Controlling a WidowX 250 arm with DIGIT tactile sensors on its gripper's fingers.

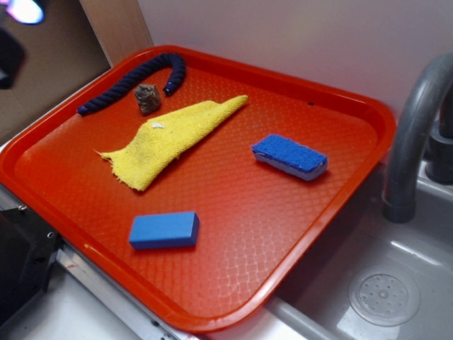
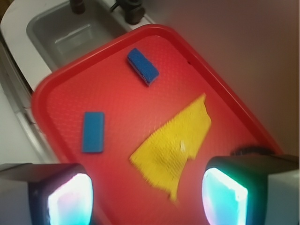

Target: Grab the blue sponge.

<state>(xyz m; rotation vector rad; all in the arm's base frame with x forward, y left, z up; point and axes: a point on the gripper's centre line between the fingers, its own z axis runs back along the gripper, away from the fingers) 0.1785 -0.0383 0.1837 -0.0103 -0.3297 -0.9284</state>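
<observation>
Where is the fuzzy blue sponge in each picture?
Exterior view: the blue sponge lies right of centre on the red tray, near the sink side.
Wrist view: the blue sponge sits near the top, above centre.
Shared landmark: the yellow cloth; the sponge lies on its sink-facing side in both.

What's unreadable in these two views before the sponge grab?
- Rope: wrist view, mostly behind the claw.
- Claw: out of the exterior frame.
- Blue sponge: wrist blur hides its fuzzy top, which is clear in the exterior view.
- Brown lump: too small to identify.
</observation>
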